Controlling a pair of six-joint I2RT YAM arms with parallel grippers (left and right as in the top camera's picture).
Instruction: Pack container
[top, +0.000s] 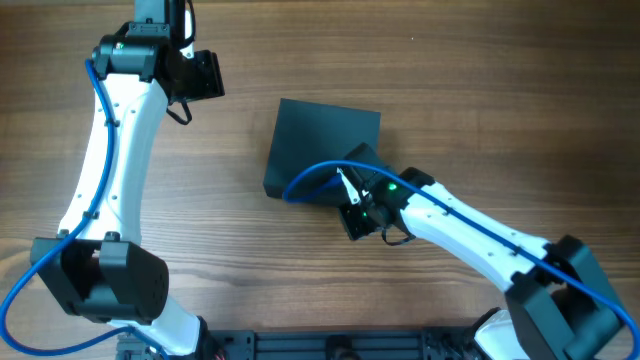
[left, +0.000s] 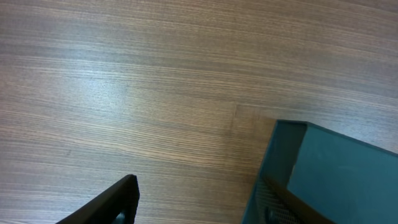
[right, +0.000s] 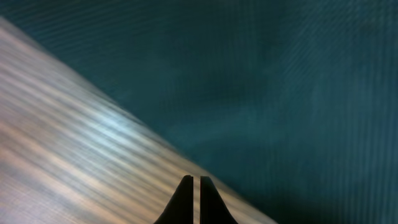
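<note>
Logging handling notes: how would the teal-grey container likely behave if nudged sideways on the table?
The container sits low and flat on the table, so it would likely slide, not tip or roll. Its matte surface probably isn't slippery. Weight can't be judged.

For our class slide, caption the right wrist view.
Shut right gripper at the boundary between teal container and wooden table.
</note>
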